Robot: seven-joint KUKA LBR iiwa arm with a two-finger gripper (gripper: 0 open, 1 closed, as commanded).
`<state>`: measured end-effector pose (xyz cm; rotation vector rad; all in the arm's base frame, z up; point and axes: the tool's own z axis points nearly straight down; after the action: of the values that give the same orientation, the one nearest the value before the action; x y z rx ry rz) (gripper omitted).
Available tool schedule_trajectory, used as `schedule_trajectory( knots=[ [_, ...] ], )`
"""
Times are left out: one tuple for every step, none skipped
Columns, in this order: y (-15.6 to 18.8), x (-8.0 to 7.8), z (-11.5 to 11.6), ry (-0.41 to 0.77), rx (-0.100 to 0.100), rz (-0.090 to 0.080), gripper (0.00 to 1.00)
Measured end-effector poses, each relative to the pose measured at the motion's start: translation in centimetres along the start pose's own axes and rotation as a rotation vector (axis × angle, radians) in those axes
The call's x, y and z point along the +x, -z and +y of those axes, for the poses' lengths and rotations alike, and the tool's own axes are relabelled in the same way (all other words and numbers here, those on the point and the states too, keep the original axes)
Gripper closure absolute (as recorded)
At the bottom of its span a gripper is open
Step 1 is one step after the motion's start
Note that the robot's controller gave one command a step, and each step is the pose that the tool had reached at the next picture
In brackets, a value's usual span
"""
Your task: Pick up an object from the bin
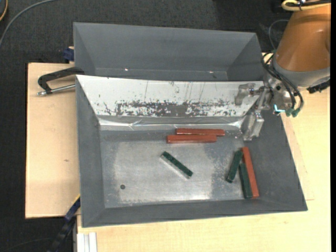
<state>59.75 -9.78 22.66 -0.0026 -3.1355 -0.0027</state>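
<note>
- Grey bin [131, 193] floor: a green stick [176, 164] lies mid-floor, slanting down to the right.
- Red sticks [195, 136] lie crosswise by the back wall, their right end near the gripper [252, 130].
- A green-and-red bundle [243, 172] runs front to back, just in front of the gripper; wide or narrow, I cannot tell.

Overall: moderately bright, even light from above; the dark carpet [42, 14] beyond the bin [194, 214] stays dim.
Glare: a white, washed-out band crosses the bin's far wall [157, 91] from its left corner to its right corner.
Sheen: the floor [136, 185] gives a pale, mottled reflection.
Shadows: soft and short; a thin one hugs the green stick [176, 164] mid-floor; the left wall [88, 156] lies darker.
Highlight: a soft gleam on the arm's orange cover [304, 35].
</note>
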Motion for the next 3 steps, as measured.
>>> schedule_trajectory(
  knots=[
    [-16.0,3.9,-0.7,-0.041,0.0,-0.001,0.0],
    [-12.3,-0.6,5.0,0.089,0.0,-0.018,0.0],
    [-15.6,-0.6,5.2,-0.04,0.0,-0.006,0.0]
  ],
)
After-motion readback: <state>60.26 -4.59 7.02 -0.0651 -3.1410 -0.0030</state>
